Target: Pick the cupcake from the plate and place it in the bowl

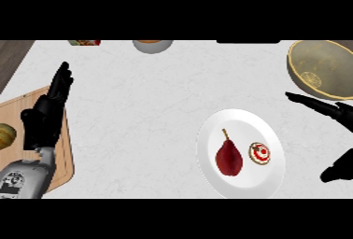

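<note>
You are looking down on a pale marbled counter (138, 116), with a strip of dark wood floor or wall showing at its far left corner. At the left edge lies a wooden cutting board (62, 154), and a yellowish round thing (5, 135), cut off by the frame, sits on it at the very edge. Your left hand (45, 116) rests above that board, fingers straight and pointing away from you, holding nothing.

Along the far edge you see three partly cropped things: a small red and green item (85, 43), a grey bowl-like vessel with orange inside (152, 45), and a dark flat shape (248, 41); you cannot tell more about them.

The middle of the counter is bare, giving open room between the board and the white plate (240, 119) at near right. On that plate a dark red pear (229, 158) lies on the left half, stem pointing away from you, and the cupcake (260, 153), white-topped with red marks, sits just beside it on the right half, apart from the pear.

At the far right stands the tan bowl (310, 58), cropped by the frame, nothing but a pale patch showing inside. Your right hand (335, 112) hovers between bowl and plate at the right edge, fingers spread wide, thumb well apart nearer you, grasping nothing and clear of the cupcake.
</note>
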{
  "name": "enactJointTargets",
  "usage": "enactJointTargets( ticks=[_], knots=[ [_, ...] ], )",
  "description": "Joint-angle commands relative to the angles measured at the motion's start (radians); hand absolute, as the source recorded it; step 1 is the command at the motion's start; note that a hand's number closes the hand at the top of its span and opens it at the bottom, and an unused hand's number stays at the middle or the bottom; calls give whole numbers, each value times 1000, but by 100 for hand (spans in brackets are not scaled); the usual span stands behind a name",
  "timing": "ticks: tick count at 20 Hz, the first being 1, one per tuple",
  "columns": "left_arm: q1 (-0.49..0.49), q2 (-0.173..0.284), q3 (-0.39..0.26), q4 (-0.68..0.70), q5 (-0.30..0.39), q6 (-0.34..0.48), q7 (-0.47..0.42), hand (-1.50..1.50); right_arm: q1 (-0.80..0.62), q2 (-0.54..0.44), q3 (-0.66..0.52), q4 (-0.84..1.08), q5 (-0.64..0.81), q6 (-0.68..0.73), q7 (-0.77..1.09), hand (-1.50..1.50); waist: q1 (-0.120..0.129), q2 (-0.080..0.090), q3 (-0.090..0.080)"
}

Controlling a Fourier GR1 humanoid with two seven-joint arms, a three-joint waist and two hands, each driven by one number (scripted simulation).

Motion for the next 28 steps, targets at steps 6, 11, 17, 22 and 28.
enactJointTargets(
  ticks=[6,11,17,22,28],
  knots=[
    [-79,-7,30,17,-16,-32,71,0,-42,73,114,-133,126,88,217,-150,-4,0,0],
    [-15,-23,32,-51,-34,-32,60,0,-38,117,159,-35,277,65,239,-150,4,1,1],
    [26,-67,40,-38,-72,-60,14,0,9,197,134,10,391,41,192,-150,-2,1,1],
    [-26,-71,113,64,-51,-94,-39,0,-79,301,133,123,466,30,175,-150,1,2,1],
    [-62,-46,144,-6,-55,-137,58,0,-14,366,159,127,543,-11,142,-150,-1,1,1]
  ],
)
